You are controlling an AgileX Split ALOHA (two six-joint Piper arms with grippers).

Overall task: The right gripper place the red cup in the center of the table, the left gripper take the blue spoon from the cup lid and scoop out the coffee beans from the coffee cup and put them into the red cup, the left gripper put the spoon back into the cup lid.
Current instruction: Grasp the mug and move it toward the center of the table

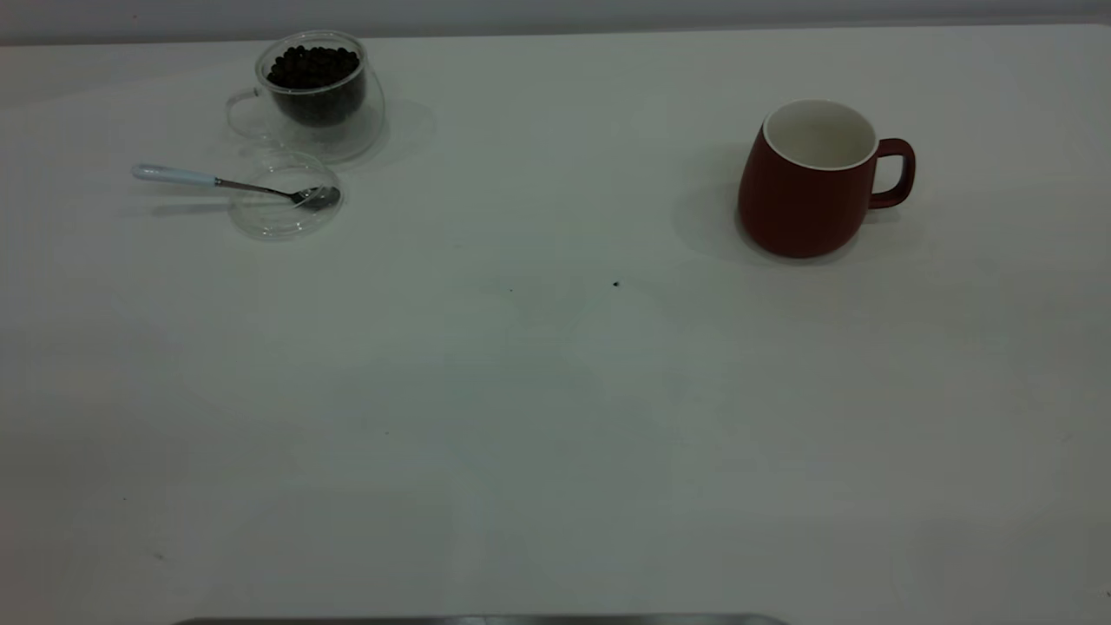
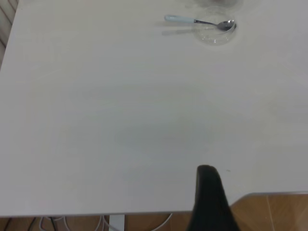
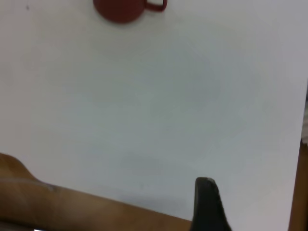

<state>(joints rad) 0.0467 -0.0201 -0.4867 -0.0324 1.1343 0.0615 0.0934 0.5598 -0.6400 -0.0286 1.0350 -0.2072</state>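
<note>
You've got the red cup upright at the right side of the table, handle pointing right, white inside showing, nothing in it. Coffee cup sits far left near the back edge, w/ coffee beans heaped inside. Cup lid lies just in front of it, touching or nearly so. Blue spoon rests w/ its bowl in the lid, handle sticking out to the left over the tabletop. One dark speck lies near the table's middle. Neither arm shows in the exterior view. Each wrist view shows only one dark fingertip: left gripper and right gripper sit by the near table edge, well apart from everything. Jaws: can't tell for either.
</note>
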